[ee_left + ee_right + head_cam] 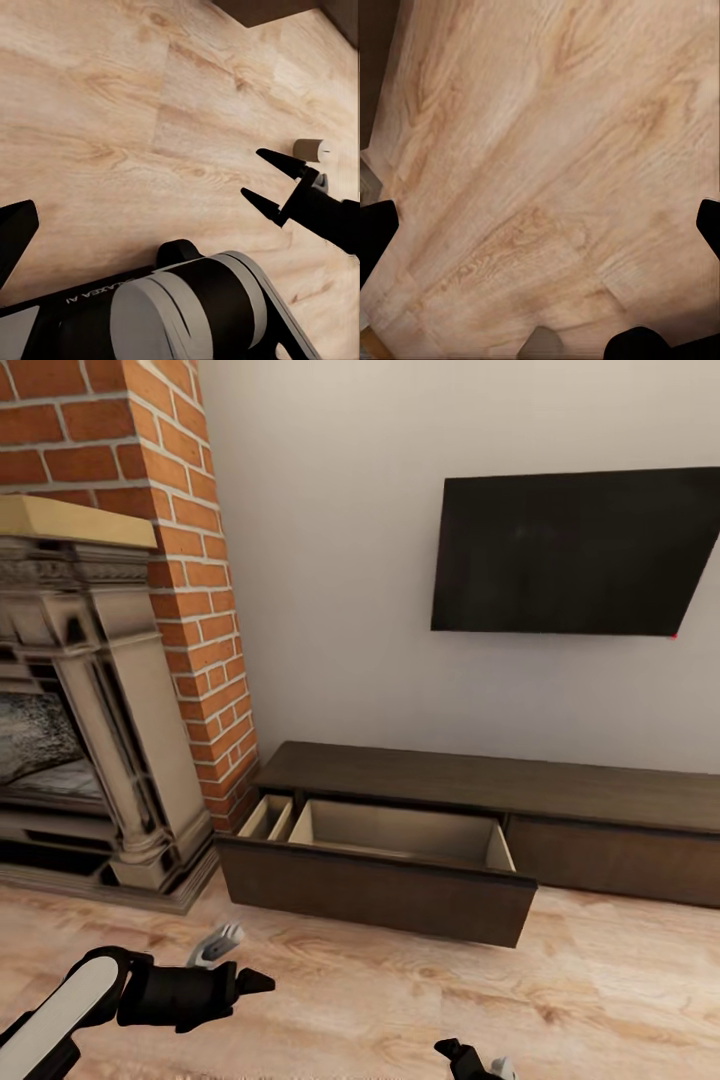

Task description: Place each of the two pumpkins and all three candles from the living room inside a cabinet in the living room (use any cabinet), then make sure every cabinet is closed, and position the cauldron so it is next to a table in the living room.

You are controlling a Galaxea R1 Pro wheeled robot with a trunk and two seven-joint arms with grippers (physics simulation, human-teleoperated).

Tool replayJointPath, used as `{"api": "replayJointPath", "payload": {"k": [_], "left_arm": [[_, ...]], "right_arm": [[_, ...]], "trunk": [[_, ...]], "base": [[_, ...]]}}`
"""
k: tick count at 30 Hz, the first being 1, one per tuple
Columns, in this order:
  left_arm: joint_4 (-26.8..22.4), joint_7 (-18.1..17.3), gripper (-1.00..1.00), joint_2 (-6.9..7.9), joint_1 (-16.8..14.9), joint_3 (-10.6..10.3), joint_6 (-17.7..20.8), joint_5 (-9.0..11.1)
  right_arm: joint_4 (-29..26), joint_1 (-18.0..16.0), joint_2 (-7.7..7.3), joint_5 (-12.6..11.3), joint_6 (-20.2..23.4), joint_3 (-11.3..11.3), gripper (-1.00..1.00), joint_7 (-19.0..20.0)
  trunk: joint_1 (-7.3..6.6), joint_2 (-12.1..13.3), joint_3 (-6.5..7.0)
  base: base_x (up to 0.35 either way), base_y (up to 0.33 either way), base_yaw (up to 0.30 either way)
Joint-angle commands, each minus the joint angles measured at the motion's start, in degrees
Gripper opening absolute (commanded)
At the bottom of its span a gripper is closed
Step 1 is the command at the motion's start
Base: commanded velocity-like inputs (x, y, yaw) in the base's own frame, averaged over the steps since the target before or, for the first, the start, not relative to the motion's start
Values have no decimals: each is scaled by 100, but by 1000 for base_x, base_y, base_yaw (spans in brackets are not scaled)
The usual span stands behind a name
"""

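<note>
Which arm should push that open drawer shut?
Probably left. The left gripper sits nearer the front of the open drawer; the right gripper hangs farther back. Both jaws are empty.

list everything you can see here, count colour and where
cabinet: one, dark brown, long and low against the wall under the television
drawer: one, pulled open at the cabinet's left end, dark front, pale beige inside, nothing seen in it
television: one, black, mounted on the wall above the cabinet
fireplace: one, grey-beige carved stone, left of the cabinet
brick chimney: one, red-orange, behind the fireplace
wall: pale grey
floor: light wood planks
small cylinder: one, tan with a pale end, lying on the floor in the left wrist view; could be a candle
left gripper: black, open, over the floor before the drawer
right gripper: black, open, over the floor
</note>
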Motion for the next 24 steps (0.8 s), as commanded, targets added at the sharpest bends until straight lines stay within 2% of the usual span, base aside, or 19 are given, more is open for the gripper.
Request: {"api": "replayJointPath", "payload": {"k": [1,9,24], "left_arm": [[-16,57,100,3,-8,-12,-2,57],[-44,54,100,8,-5,-10,6,50],[-42,45,100,20,1,40,7,56]], "right_arm": [[-14,3,-8,-61,-2,30,100,-52],[-13,3,0,-61,-2,30,100,-51],[-13,1,1,-60,-2,36,100,-48]], "trunk": [[-1,-3,-6],[-1,-3,-6],[-1,-3,-6]], "base": [[-51,0,291],[-148,-48,291],[-10,-4,291]]}}
